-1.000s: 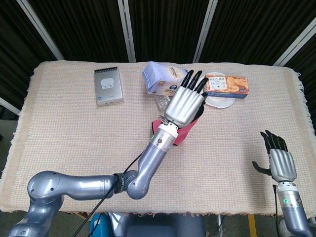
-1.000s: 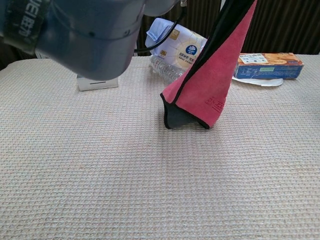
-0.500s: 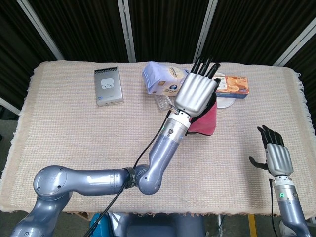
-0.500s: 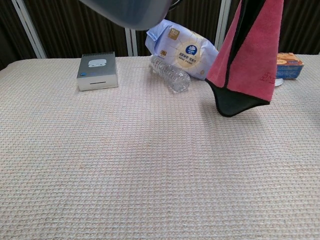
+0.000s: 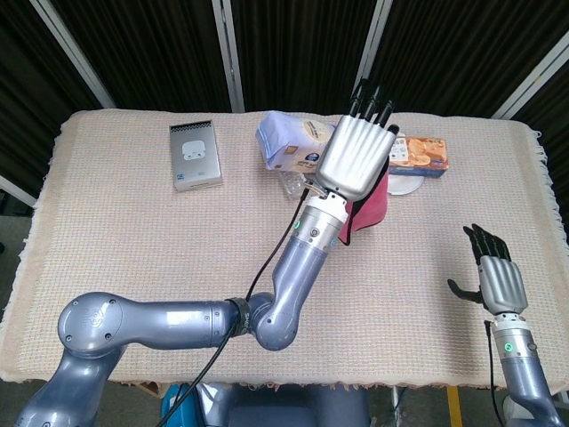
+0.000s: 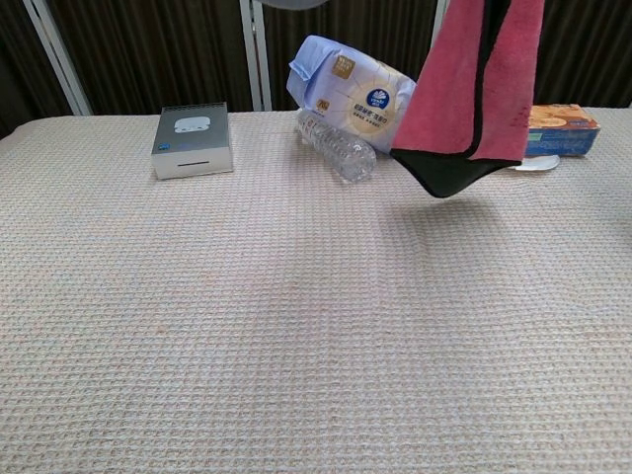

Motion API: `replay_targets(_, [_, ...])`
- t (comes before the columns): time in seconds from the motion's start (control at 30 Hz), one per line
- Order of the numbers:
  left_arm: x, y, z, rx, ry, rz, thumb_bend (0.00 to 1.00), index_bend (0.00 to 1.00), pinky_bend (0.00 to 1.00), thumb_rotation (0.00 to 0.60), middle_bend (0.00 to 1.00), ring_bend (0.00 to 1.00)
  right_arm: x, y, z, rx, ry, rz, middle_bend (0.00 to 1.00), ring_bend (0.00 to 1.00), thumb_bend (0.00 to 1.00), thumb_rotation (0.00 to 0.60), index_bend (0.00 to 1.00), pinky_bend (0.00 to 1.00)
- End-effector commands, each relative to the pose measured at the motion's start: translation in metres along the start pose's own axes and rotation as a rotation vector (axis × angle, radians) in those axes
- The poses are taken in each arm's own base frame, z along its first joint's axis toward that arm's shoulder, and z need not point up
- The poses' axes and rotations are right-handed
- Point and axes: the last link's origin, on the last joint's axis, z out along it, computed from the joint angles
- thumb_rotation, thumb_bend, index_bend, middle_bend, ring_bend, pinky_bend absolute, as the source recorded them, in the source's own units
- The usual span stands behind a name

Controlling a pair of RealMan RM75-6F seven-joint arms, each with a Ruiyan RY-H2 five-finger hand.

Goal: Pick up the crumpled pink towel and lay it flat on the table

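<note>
Towel (image 6: pixel 472 89), pink with a dark underside, hanging in loose folds at upper right of the chest view, clear of the beige table cloth (image 6: pixel 296 326), lowest dark tip well above the weave. Seen again at upper centre of the head view as a pink flap (image 5: pixel 372 203) showing from beneath the left hand (image 5: pixel 357 160). Gripped from above by that hand, back of the hand toward the camera, dark fingertips pointing to the top of the frame; exact finger contact hidden.

Judged soft, light and limp: drapes under its own weight, no stiffness, little risk of slipping once pinched. Best taken at an edge or corner, ideally two corners, so as to spread open rather than bunch.

Right hand (image 5: pixel 498 283) at lower right of the head view, upright, fingers apart, holding nothing, well apart from the towel. Bottle (image 6: pixel 336 146) and blue packet (image 6: pixel 351 91) just left of the hanging cloth.
</note>
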Motion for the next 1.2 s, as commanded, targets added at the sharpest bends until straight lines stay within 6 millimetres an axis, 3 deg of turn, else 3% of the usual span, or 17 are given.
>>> replay_targets(0.03, [-0.005,-0.005,-0.003,0.007,-0.030,0.037,0.61,0.61,0.02,0.600,0.17,0.00,-0.001,0.002,0.000,-0.002,-0.005,0.005,0.00,0.00,0.26,0.600,0.00,0.00])
replay_targets(0.37, [-0.038,-0.004,-0.023,-0.042,-0.168,0.074,0.61,0.60,0.02,0.600,0.17,0.00,-0.002,0.002,0.000,0.010,-0.013,0.012,0.00,0.00,0.26,0.600,0.00,0.00])
replay_targets(0.73, [-0.046,0.000,-0.029,-0.105,-0.183,0.108,0.61,0.60,0.02,0.600,0.17,0.00,0.003,0.004,0.000,0.007,-0.006,0.021,0.00,0.00,0.26,0.600,0.00,0.00])
replay_targets(0.87, [-0.033,0.006,-0.027,-0.111,-0.158,0.061,0.61,0.60,0.02,0.600,0.18,0.00,0.003,0.005,0.000,0.002,-0.006,0.024,0.00,0.00,0.26,0.600,0.00,0.00])
replay_targets(1.2, [0.021,0.032,-0.026,-0.143,-0.059,-0.053,0.61,0.61,0.02,0.600,0.19,0.00,0.002,0.003,-0.001,0.017,-0.009,0.028,0.00,0.00,0.26,0.600,0.00,0.00])
